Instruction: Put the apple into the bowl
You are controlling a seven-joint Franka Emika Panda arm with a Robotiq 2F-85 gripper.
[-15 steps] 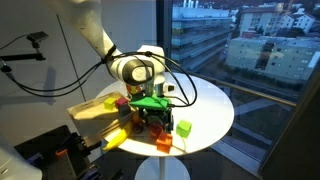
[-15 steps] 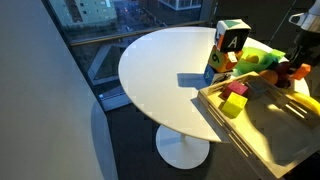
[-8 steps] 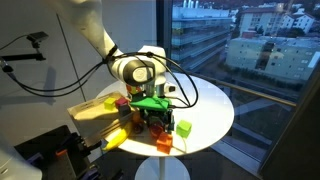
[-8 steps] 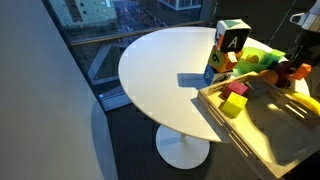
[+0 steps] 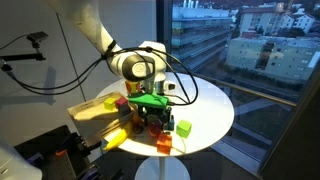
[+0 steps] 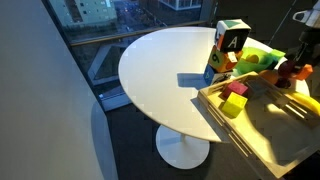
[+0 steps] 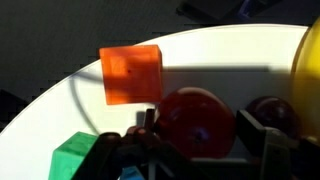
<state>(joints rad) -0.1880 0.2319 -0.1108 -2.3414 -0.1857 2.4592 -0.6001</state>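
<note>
**Claw pinching the apple amid a crowd of toys**

In the wrist view the claw has its two dark fingers pressed against either side of the apple, pinching it just above the white desk; the apple fills the gap between them. Past the apple, up and to the left in that view, lies an orange cube, apart from it; a green block sits low on the left, close to the near finger; a second dark red round thing lies just beside the apple on the far side of the other finger, crowding it; a yellow curved edge cuts in beyond that, too cropped to name.

In an exterior view the bowl sits near the apple; a lettered box and a blue block stand to the left of the bowl; a yellow cube and a pink block lie on a wooden tray just beside.
</note>
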